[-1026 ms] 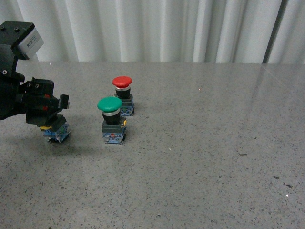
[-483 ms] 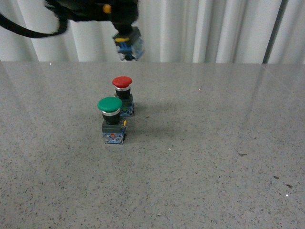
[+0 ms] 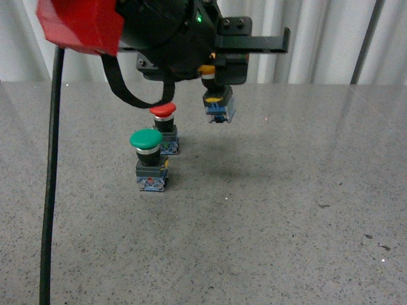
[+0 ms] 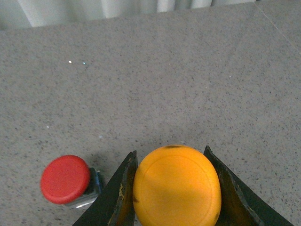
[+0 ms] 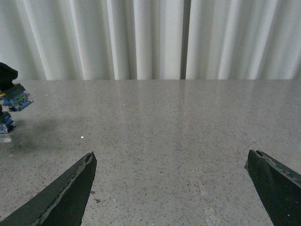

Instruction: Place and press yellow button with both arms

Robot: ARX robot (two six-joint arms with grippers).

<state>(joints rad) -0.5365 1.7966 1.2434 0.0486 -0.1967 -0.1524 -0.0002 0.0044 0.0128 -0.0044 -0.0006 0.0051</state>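
Observation:
My left gripper [image 3: 219, 86], on the arm with the red shell, is shut on the yellow button [image 3: 219, 105] and holds it in the air above the grey table, right of the red-capped button. In the left wrist view the round yellow cap [image 4: 177, 185] fills the space between the two black fingers [image 4: 120, 193]. The button's blue-grey block hangs below the gripper and shows at the edge of the right wrist view [image 5: 15, 99]. My right gripper [image 5: 171, 188] is open and empty over bare table; it does not show in the front view.
A green-capped button [image 3: 149, 159] stands upright at the left middle of the table [image 3: 286, 210]. A red-capped button [image 3: 165, 127] stands just behind it and shows in the left wrist view [image 4: 66, 179]. White curtains hang behind the table's far edge.
My left arm has carried the yellow button from the table's left edge up and across to the right, then lower; it now hangs right of the red button.

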